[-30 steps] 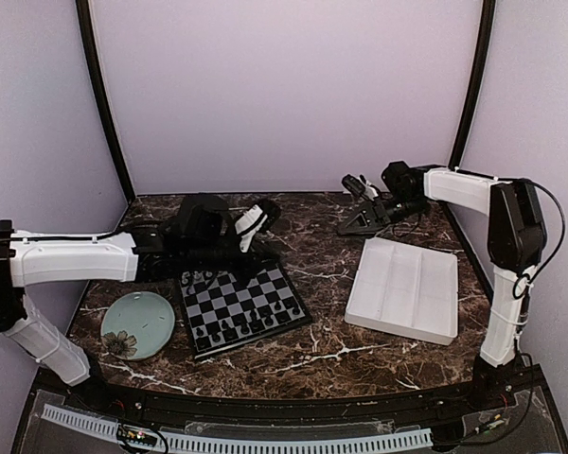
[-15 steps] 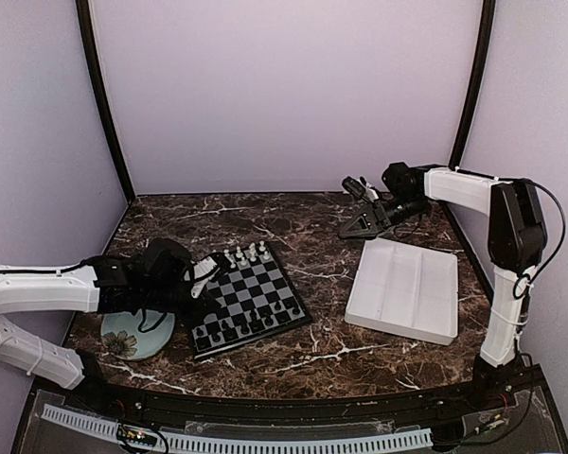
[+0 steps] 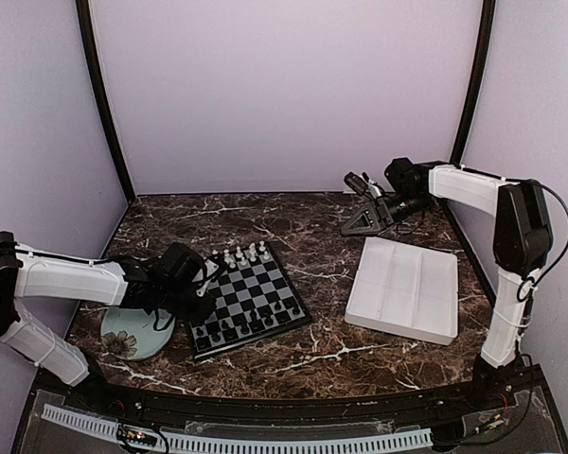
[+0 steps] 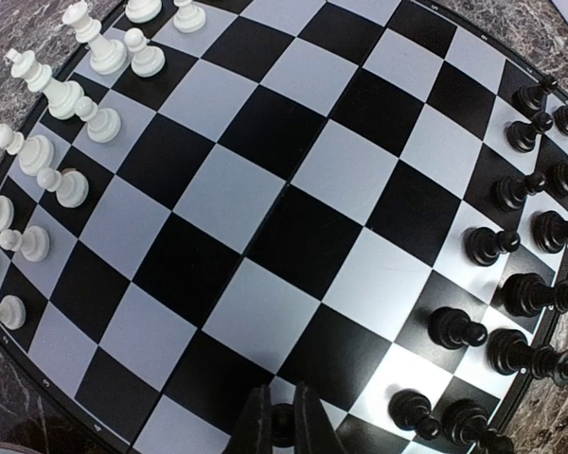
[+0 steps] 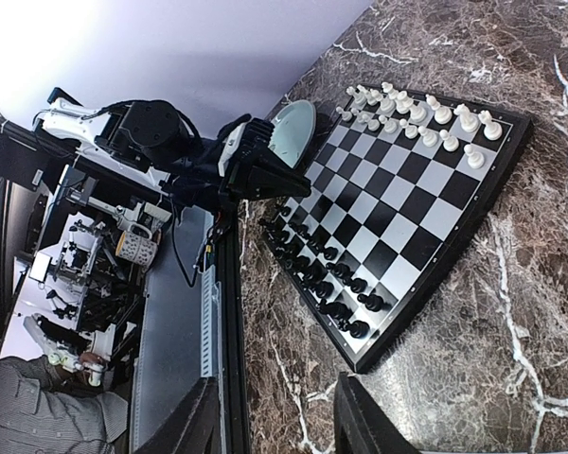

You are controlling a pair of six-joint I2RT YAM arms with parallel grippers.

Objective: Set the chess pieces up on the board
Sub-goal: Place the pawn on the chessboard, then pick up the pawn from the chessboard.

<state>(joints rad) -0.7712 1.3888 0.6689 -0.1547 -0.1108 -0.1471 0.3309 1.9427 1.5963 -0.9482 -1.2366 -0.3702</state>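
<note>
The board (image 3: 249, 297) lies left of the table's centre. White chess pieces (image 3: 246, 253) line its far edge and black chess pieces (image 3: 251, 324) fill its near rows. My left gripper (image 3: 204, 284) hovers at the board's left edge, shut on a small black piece (image 4: 282, 423) that sits between its fingertips (image 4: 257, 427) over an edge square. In the left wrist view, white pieces (image 4: 71, 95) stand on the left and black pieces (image 4: 525, 293) on the right. My right gripper (image 3: 353, 204) hangs at the back right, open and with nothing between its jaws (image 5: 279, 426).
A round pale-green plate (image 3: 137, 326) lies left of the board, under my left arm. A white compartment tray (image 3: 407, 288) rests to the right, below my right gripper. Dark posts rise at both back corners.
My left arm has swung back from the board's far edge to its left edge by the plate, and its jaws have narrowed. The right arm has barely moved.
</note>
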